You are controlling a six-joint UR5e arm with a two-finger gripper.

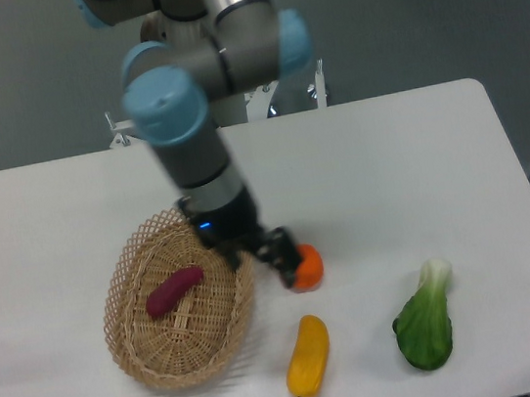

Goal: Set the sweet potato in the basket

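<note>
**Sweet potato lying in the basket, arm standing clear**

The wicker basket (158, 347) is sitting at the table's left, cradling the sweet potato (174, 290) on its woven floor, so the placement looks done. The gripper (258, 256) is hanging empty with fingers parted, over the basket's right rim and just beside the orange (305, 268).

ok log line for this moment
sweet potato: in basket | gripper: empty, beside orange | placement: done

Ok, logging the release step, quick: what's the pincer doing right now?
Pincer: open, holding nothing; the sweet potato lies in the basket.
</note>
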